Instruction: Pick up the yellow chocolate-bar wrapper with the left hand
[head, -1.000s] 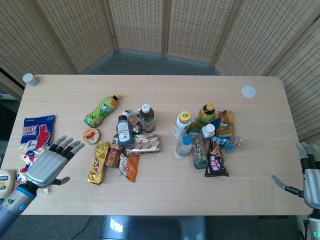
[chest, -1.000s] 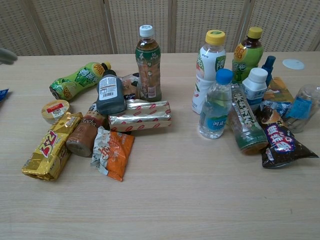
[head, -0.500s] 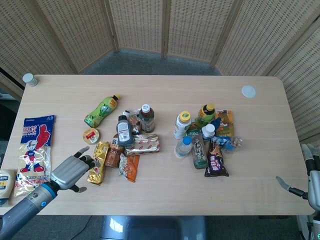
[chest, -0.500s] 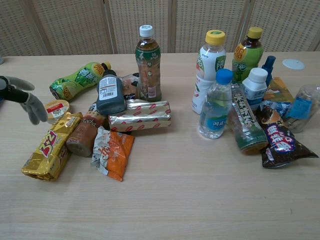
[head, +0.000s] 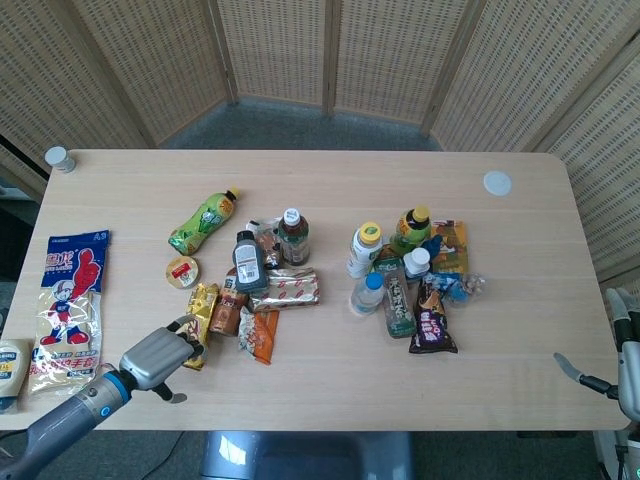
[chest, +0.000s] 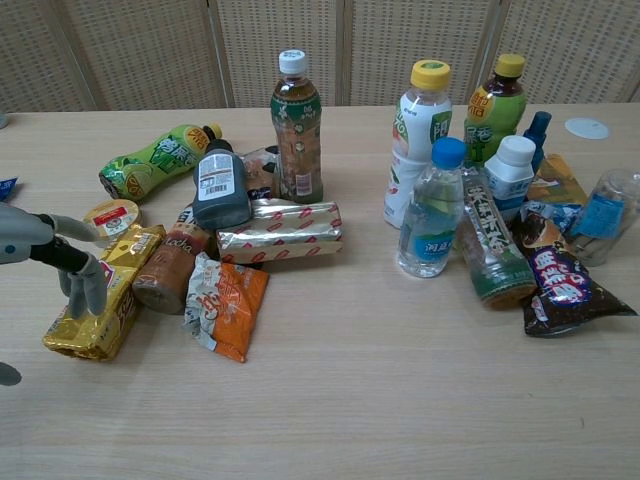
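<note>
The yellow chocolate-bar wrapper (head: 203, 303) (chest: 131, 262) lies flat at the left end of the left pile, its long side running toward the table's front edge. My left hand (head: 156, 360) (chest: 55, 255) hangs over its near end, and the fingers (chest: 90, 285) point down and are spread across the wrapper's top. The thumb stays apart, near the table edge, and nothing is held. Whether the fingertips touch the foil is unclear. My right hand (head: 625, 365) rests open off the table's right front corner, seen only in the head view.
A lying brown bottle (chest: 170, 270) presses against the wrapper's right side, with an orange snack packet (chest: 228, 305) beyond it. A small yellow-lidded cup (chest: 110, 220) sits just behind. A blue and red snack bag (head: 72, 295) lies to the left. Several bottles (chest: 430, 205) crowd the right.
My left hand has swept right from beside the snack bag to over the wrapper's near end. Its fingers have turned downward. The right hand has barely moved.
</note>
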